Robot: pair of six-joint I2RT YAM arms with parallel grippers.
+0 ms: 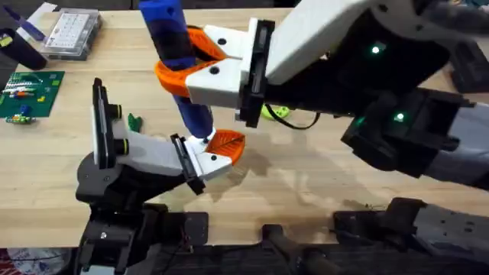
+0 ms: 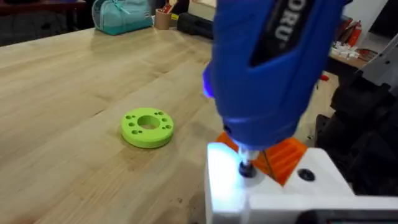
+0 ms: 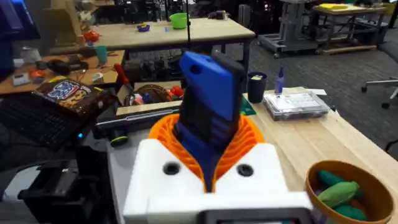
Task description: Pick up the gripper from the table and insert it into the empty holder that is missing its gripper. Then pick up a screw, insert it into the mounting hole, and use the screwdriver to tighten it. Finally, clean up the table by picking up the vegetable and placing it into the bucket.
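The right gripper [image 1: 200, 57] pinches the blue screwdriver [image 1: 177, 53] between its orange pads, just above the middle of the overhead view. The screwdriver points down, and its thin bit sits on the white block of the left gripper [image 1: 221, 150] — I cannot tell if those fingers are spread or pressed together. A tiny dark-green vegetable [image 1: 134, 121] lies on bare wood at middle left, with open room around it. In the right wrist view the tan-orange bucket [image 3: 373, 180] sits at the lower right corner. A lime-green ring [image 2: 147, 127] lies alone on open table.
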